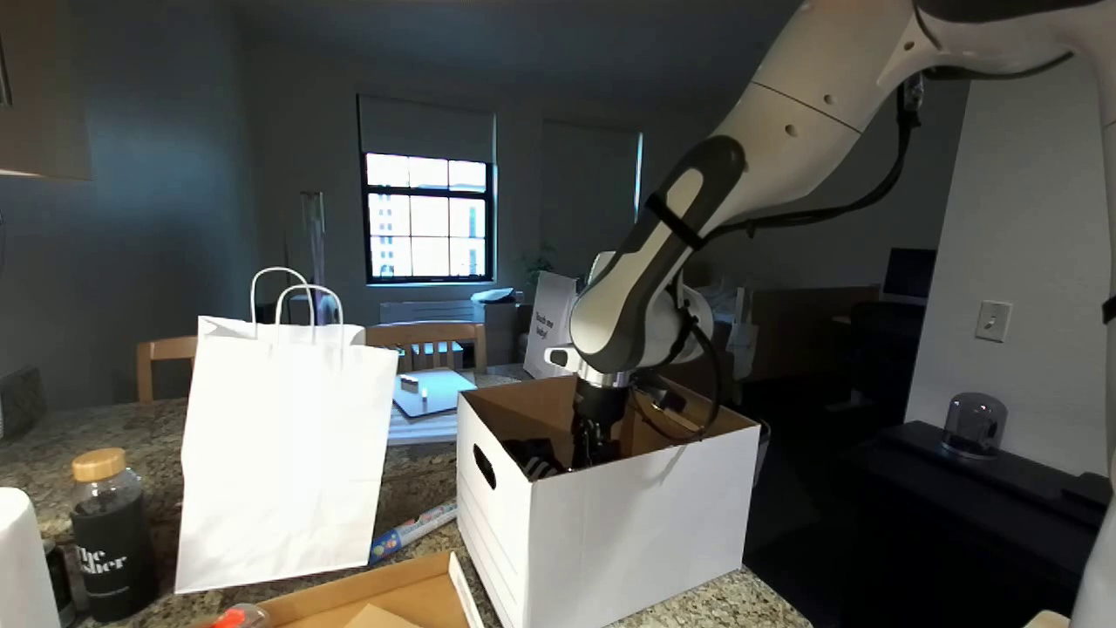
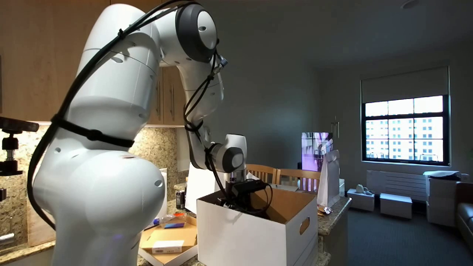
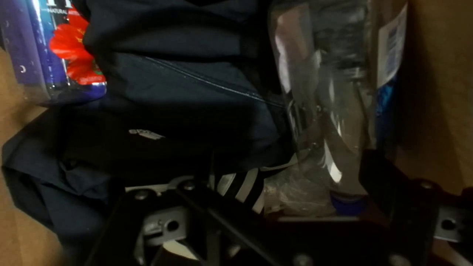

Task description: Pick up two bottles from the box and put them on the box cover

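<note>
The white box [image 1: 636, 532] with brown inner walls stands open on the counter; it also shows in an exterior view [image 2: 244, 232]. My gripper [image 1: 595, 449] reaches down inside it. In the wrist view my gripper [image 3: 292, 166] is open, its fingers apart on either side of the lower end of a clear bottle [image 3: 332, 107] with a blue cap. Whether the fingers touch it is too dark to tell. A second bottle [image 3: 74, 51] with a red flower label lies at upper left. The box cover [image 1: 410, 589] lies upturned beside the box, also seen in an exterior view [image 2: 190, 255].
Dark navy fabric [image 3: 177, 74] with white stripes lies between the bottles. A clear bottle-like item [image 2: 179, 218] with red and blue parts and cardboard [image 2: 170, 236] lie in the cover. A white paper bag [image 1: 288, 462] and a black bottle [image 1: 113, 541] stand nearby.
</note>
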Controlling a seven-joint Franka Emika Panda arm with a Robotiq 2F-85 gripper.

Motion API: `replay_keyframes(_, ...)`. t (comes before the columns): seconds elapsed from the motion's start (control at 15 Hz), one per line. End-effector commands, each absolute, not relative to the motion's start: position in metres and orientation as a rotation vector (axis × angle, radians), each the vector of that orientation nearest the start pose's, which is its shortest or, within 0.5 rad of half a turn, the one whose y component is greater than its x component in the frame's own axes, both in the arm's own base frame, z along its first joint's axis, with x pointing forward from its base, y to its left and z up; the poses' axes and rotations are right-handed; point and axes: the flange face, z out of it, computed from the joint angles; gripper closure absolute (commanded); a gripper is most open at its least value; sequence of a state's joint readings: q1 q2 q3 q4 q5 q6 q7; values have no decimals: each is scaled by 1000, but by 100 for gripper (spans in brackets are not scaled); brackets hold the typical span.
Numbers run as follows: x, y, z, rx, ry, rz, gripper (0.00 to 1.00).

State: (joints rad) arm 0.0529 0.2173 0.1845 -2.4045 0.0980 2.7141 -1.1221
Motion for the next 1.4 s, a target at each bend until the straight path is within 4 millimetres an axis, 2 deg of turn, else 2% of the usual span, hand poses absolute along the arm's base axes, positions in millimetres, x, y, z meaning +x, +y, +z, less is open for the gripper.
replay_keyframes(0.0, 478, 111, 234, -2502, -1964, -262, 0)
replay_keyframes(0.33, 476, 97, 237, -2501, -2128, -340, 0)
replay_keyframes(0.67, 485, 82, 241, -2573, -2125, -315, 0)
replay_keyframes(0.93, 478, 91, 233, -2569, -2063, -219, 0)
replay_keyframes(1.2, 476, 101, 236, -2573, -2032, -197, 0)
replay_keyframes(1.33, 478, 98, 239, -2622, -1996, -194, 0)
